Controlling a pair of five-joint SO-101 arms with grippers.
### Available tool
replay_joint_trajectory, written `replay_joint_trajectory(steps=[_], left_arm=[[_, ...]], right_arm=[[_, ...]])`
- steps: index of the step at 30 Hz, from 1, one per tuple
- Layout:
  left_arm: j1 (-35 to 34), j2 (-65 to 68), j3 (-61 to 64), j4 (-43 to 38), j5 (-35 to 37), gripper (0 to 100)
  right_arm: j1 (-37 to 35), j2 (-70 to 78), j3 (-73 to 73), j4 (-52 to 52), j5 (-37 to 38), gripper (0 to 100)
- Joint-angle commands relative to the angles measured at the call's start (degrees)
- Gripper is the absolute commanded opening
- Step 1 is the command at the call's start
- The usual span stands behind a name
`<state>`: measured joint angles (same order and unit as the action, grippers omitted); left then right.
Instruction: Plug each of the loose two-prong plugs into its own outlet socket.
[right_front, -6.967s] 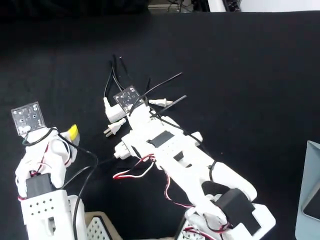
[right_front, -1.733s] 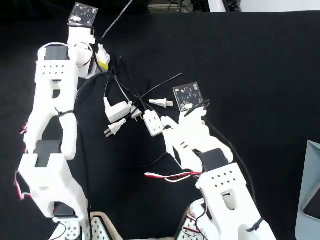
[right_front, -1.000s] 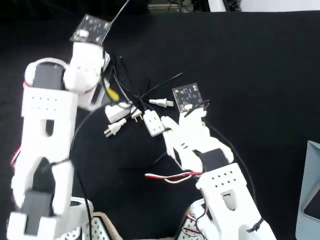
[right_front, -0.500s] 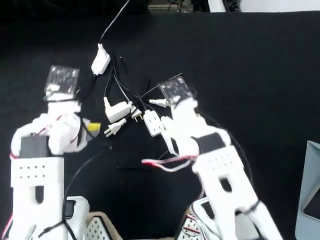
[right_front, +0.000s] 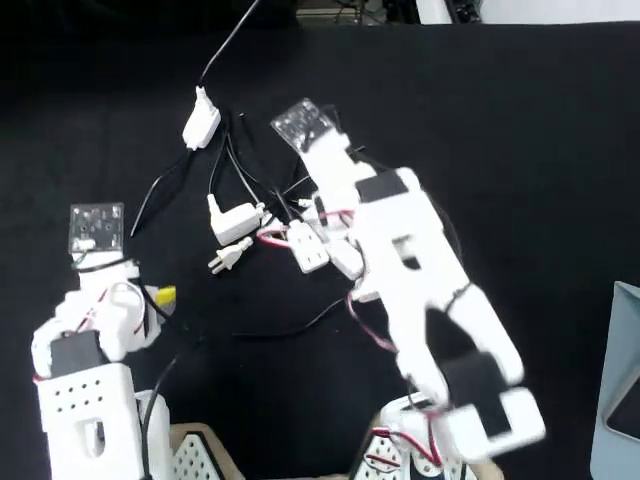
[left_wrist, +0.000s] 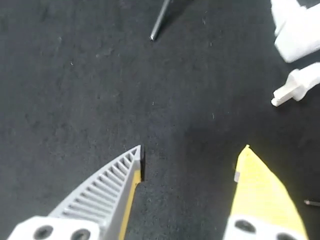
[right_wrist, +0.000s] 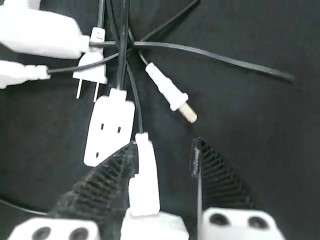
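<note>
Looks like you're at the grab step: your right gripper (right_wrist: 165, 145) is partly open just beside the outlet block (right_wrist: 110, 131) with a white plug body (right_wrist: 144, 172) loose in the gap, so I'd close on that and then line up the prongs, while your left gripper (left_wrist: 192, 150) gapes empty well off from the block.

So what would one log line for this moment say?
left pincer: open, over black cloth | right pincer: open, by white outlet block | two-prong plug: loose, not plugged in
</note>
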<state>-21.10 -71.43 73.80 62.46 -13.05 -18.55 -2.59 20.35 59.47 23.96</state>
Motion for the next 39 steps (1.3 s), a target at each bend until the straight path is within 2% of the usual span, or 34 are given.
replay_joint_trajectory(steps=[1, 7, 16, 34, 36, 39], left_arm=[[-0.31, -4.31, 5.05, -2.55, 0.53, 30], [-0.31, -8.88, 9.98, -3.69, 0.18, 30], [-0.66, -11.16, 11.3, -2.73, 0.09, 30], [-0.66, -11.16, 11.82, -2.81, 0.09, 30], [-0.66, -11.16, 11.82, -2.81, 0.09, 30], [-0.66, -11.16, 11.91, -2.81, 0.09, 30]], right_arm=[[0.62, 6.55, -10.77, 3.52, 3.34, 17.8], [0.53, 17.45, -24.66, 10.99, 9.14, 17.8], [0.53, 30.37, -38.73, 14.95, 13.89, 17.7], [1.49, 41.54, -44.62, 14.51, 15.82, 17.6], [2.11, 42.33, -45.49, 14.51, 15.82, 14.9], [2.73, 43.65, -47.25, 14.51, 15.82, 5.4]])
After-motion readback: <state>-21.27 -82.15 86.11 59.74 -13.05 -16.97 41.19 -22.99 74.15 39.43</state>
